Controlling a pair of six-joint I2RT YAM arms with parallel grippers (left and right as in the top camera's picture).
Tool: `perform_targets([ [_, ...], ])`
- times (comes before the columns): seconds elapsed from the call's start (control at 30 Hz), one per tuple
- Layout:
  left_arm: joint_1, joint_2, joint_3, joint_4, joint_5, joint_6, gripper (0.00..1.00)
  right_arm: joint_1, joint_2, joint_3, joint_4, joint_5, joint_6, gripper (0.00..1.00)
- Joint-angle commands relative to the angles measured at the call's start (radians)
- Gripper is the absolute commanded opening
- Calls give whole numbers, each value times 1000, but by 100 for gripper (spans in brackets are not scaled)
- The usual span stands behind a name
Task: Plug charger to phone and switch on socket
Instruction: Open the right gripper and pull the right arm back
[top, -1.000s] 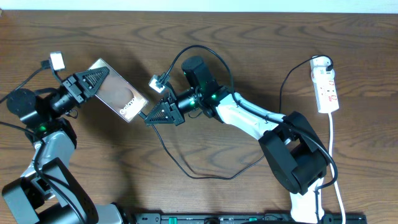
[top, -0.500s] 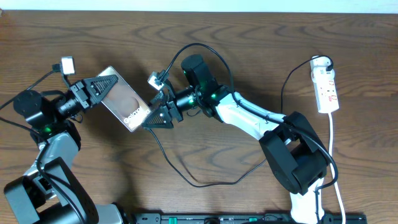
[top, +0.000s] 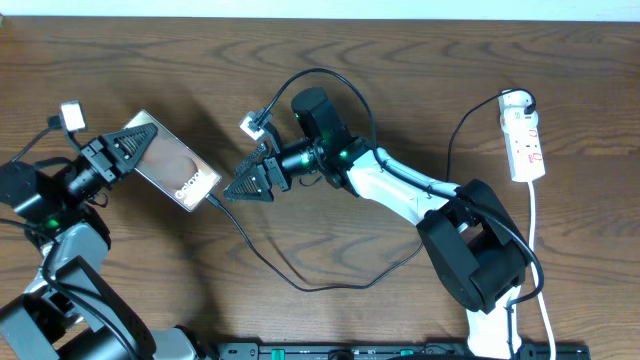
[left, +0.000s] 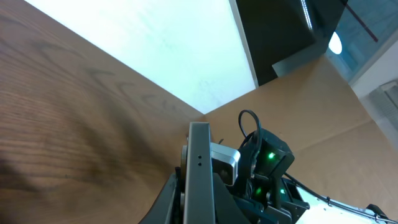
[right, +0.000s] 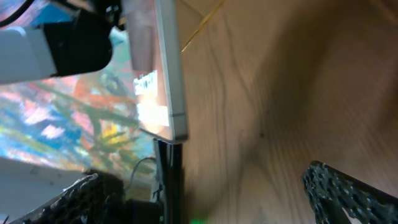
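Note:
My left gripper (top: 140, 143) is shut on the upper end of the phone (top: 178, 172), a shiny silvery slab with white lettering, and holds it tilted above the table. The charger (top: 262, 260), a thin black cable, runs from the phone's lower end in a loop over the table. In the right wrist view its black plug (right: 168, 177) sits at the phone's (right: 169, 74) bottom edge. My right gripper (top: 236, 185) stands open just right of that end, with the plug near its left finger and touching neither finger (right: 345, 193). In the left wrist view the phone (left: 200, 165) shows edge-on between the jaws. The socket (top: 524, 137) lies at the far right.
The socket's white cord (top: 536, 235) runs down the right side past the right arm's base (top: 480, 250). A black rail (top: 400, 350) lies along the table's front edge. A small white camera is mounted near the right wrist.
My right gripper has opened and let go of the plug. My left gripper has drawn the phone to the left, and the cable has followed it.

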Motion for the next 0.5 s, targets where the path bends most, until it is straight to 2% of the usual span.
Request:
perform_targets([
  [0.0, 11, -14, 6, 11, 21, 11, 7, -23, -7, 18, -8, 65, 45, 99],
  [0.23, 11, -9, -44, 11, 20, 44, 7, -100, -103, 18, -127, 198, 44, 99],
  [0.47, 11, -5, -155, 11, -1, 71, 7, -166, -289, 18, -459, 487, -2, 99],
])
